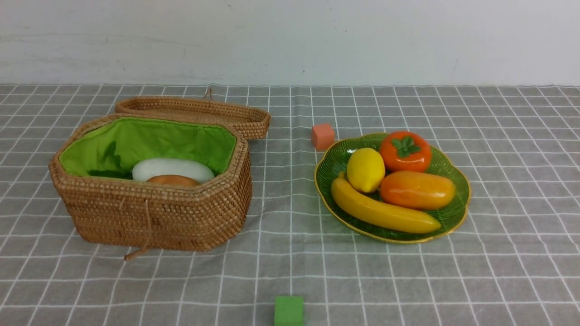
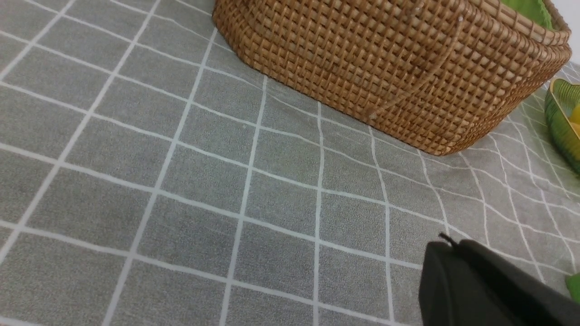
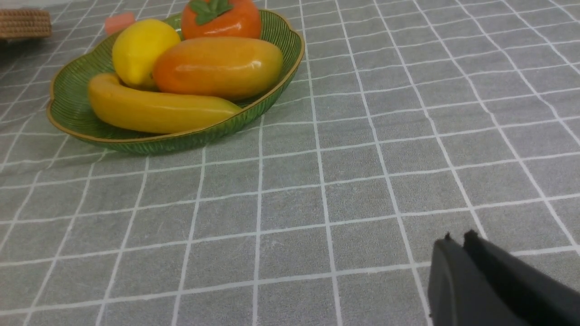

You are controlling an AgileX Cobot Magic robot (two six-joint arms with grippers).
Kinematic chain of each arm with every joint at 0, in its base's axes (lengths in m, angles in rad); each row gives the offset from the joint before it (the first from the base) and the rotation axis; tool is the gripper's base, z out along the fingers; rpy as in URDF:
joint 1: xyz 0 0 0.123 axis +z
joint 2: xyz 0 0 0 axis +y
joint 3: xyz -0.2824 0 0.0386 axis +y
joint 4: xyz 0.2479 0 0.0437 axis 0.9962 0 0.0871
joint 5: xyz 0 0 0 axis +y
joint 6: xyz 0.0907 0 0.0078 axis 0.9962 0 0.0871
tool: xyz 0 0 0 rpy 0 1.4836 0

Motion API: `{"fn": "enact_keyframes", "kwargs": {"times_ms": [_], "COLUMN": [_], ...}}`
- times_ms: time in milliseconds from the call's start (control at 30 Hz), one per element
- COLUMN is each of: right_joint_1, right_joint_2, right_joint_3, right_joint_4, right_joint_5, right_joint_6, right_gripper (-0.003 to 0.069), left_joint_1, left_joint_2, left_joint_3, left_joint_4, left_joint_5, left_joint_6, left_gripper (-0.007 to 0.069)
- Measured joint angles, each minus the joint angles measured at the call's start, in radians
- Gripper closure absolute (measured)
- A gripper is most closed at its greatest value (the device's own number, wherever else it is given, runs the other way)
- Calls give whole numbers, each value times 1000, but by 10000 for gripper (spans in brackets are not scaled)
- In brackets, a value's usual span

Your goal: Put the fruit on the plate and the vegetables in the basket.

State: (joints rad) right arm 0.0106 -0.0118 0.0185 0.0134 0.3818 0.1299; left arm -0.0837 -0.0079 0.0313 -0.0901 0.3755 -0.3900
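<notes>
1. Fruit sits on the plate [image 1: 455, 213], right of centre on the grey checked cloth [image 1: 498, 271]: the banana [image 1: 380, 212] lies along the plate's near edge, the lemon [image 1: 365, 170] stands just behind it, the mango [image 1: 417, 189] lies beside the lemon, and the persimmon [image 1: 405, 151] rests at the far side.
2. Vegetables show in the basket [image 1: 154, 217], on the left: a white radish [image 1: 172, 168] lies on the green lining [image 1: 149, 140], with the brown potato [image 1: 173, 180] touching its near side. Something dark lies deeper in the lining; what it is cannot be told.
3. The basket's lid [image 1: 195, 113] is thrown back and lies flat behind it.
4. An orange cube [image 1: 322, 136] stands just beyond the plate's far left rim; a green cube [image 1: 288, 310] sits at the near edge of the cloth, between basket and plate.
5. The left gripper [image 2: 446, 244] hangs over bare cloth near the basket's wall, its fingers pressed together and holding nothing.
6. The right gripper [image 3: 457, 239] hangs over bare cloth, well apart from the plate, its fingers also together and empty.
</notes>
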Motion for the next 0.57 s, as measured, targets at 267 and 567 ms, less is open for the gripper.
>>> {"fn": "enact_keyframes", "kwargs": {"times_ms": [267, 567], "right_joint_1": [0, 0], "right_joint_2": [0, 0], "right_joint_3": [0, 0], "right_joint_4": [0, 0], "right_joint_5": [0, 0], "right_joint_6": [0, 0], "right_gripper": [619, 606], "left_joint_1": [0, 0], "left_joint_2": [0, 0], "left_joint_3": [0, 0], "left_joint_4": [0, 0], "left_joint_5": [0, 0], "left_joint_6": [0, 0], "left_gripper": [638, 638]}}
